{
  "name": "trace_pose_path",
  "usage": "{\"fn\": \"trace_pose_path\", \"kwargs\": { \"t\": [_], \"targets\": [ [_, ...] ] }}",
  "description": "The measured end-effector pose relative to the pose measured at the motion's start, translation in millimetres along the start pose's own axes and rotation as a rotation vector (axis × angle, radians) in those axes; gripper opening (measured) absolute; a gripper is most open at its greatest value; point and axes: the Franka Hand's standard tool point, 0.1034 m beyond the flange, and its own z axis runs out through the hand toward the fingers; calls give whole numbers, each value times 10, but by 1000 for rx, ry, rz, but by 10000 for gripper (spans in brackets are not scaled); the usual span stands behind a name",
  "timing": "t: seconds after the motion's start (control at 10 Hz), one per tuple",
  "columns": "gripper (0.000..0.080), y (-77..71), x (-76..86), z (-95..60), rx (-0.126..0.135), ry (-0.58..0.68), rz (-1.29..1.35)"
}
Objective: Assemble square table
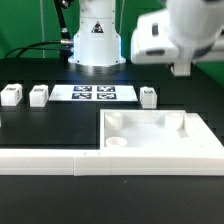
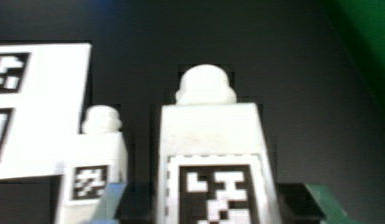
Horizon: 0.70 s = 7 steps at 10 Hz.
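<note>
The white gripper (image 1: 183,66) is clasping a small white tagged block leg (image 2: 210,150) in its jaws, hanging over open black table (image 1: 45,125) beside the marker board (image 2: 29,100) edge.

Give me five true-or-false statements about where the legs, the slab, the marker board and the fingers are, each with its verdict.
1. A leg stands on the exterior view's right of the marker board. True.
2. The marker board lies on top of the square slab. False: it lies on the dark table beyond the slab, apart from it.
3. Round sockets show in the slab's upper face. True.
4. A leg stands on the slab. False: none does; the legs seen in the exterior view are on the table.
5. The fingers rest on the marker board. False: they hang above the table, on the exterior view's right.
</note>
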Motion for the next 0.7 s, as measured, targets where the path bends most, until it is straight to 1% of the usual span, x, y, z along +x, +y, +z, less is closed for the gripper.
{"fn": "trace_pose_path", "kwargs": {
  "t": [0.1,0.2,0.3,0.4,0.5,0.6,0.7],
  "targets": [
    [287,-43,30,29,0,19,9],
    [287,-74,119,-21,12,116,8],
    [287,-71,101,-50,16,194,10],
    [287,-58,91,-105,18,245,-3],
    [287,-51,147,-411,31,298,-23],
    [287,-43,196,-739,34,369,-43],
    [287,-42,228,-955,18,413,-75]
  ]
}}
